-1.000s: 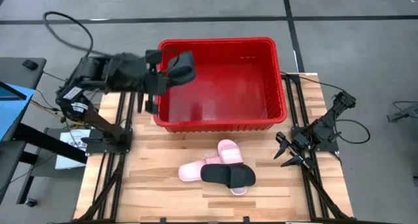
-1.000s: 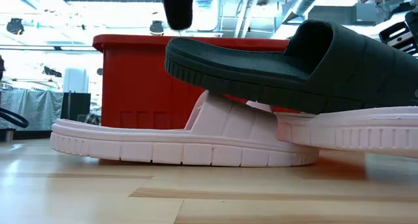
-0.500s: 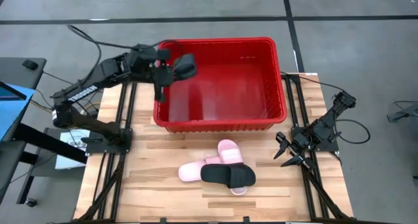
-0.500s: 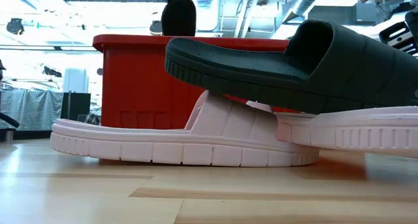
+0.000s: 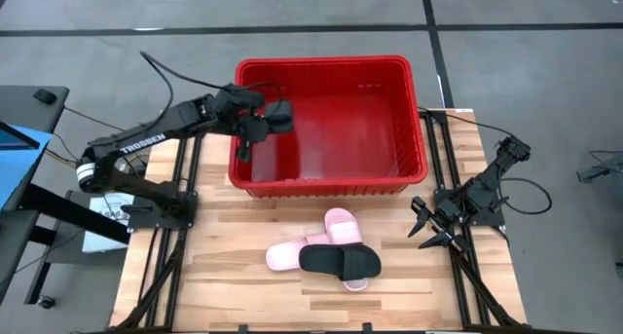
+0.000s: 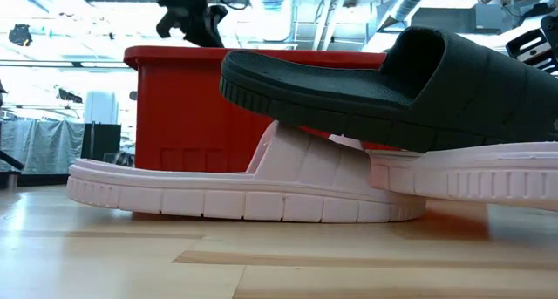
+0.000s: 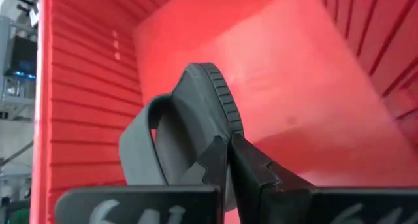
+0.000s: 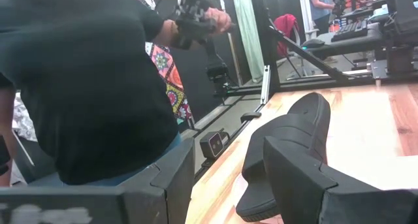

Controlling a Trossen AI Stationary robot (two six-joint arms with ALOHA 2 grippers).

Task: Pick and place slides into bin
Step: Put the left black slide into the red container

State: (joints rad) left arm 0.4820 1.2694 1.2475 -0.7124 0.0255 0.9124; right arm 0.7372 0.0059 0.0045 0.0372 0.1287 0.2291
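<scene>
Three slides lie near the table's front edge: we see a black slide (image 5: 340,262) resting across two pale pink slides (image 5: 316,243), its sole propped on their straps. Off to the table's right edge, we find the right gripper (image 5: 431,231) parked with its fingers spread apart and nothing between them. Farther back stands the red bin (image 5: 414,115). At its left wall we see the left gripper (image 5: 249,139) reaching over the rim into the bin, fingers clenched on the edge of the second black slide (image 7: 176,129), which hangs above the bin's floor.
</scene>
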